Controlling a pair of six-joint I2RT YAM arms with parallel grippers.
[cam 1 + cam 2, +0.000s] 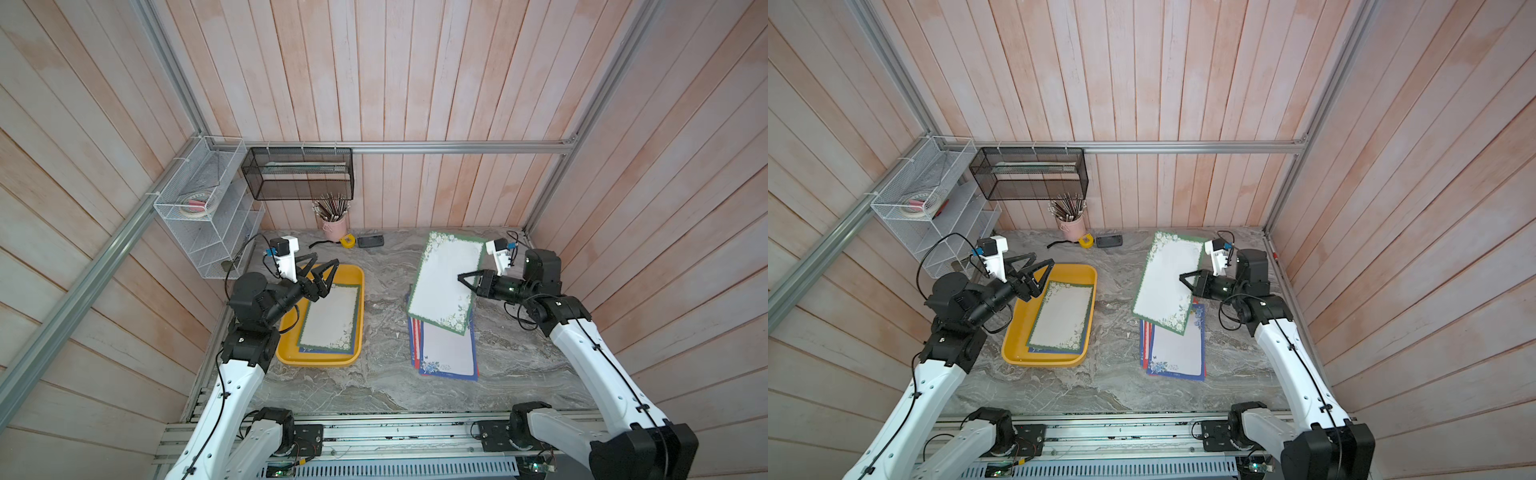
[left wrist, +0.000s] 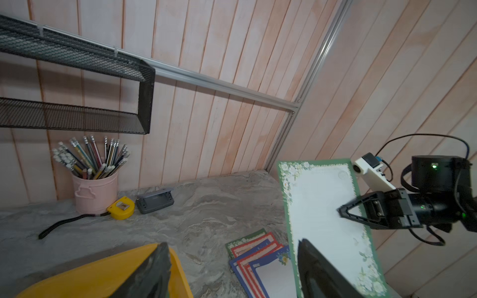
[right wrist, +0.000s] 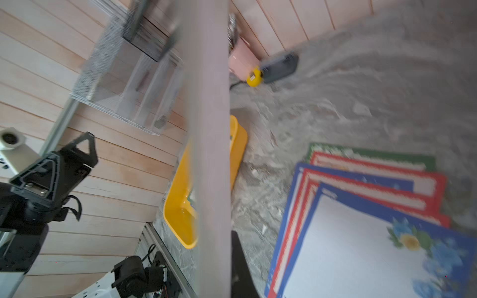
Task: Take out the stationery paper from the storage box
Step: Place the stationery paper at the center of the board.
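The yellow storage box [image 1: 358,277] [image 1: 1017,353] sits at the table's left. A green-bordered sheet of stationery paper [image 1: 330,318] [image 1: 1063,318] lies in it on top of a blue-edged one. My left gripper [image 1: 326,258] [image 1: 1042,257] [image 2: 233,243] hangs open over the box's far end, holding nothing. My right gripper [image 1: 461,277] [image 1: 1181,276] [image 3: 229,247] is shut on another green-bordered sheet [image 1: 442,266] [image 1: 1165,282] [image 2: 320,201], tilted in the air. Below it, several red- and blue-bordered sheets [image 1: 449,353] [image 1: 1177,349] [image 3: 361,232] lie fanned on the table.
A pink pencil cup [image 1: 334,227], a yellow tape measure [image 1: 348,241] and a grey device [image 1: 371,241] stand along the back wall. A black mesh basket [image 1: 299,172] hangs above them. A white wire rack [image 1: 208,216] fills the back left corner.
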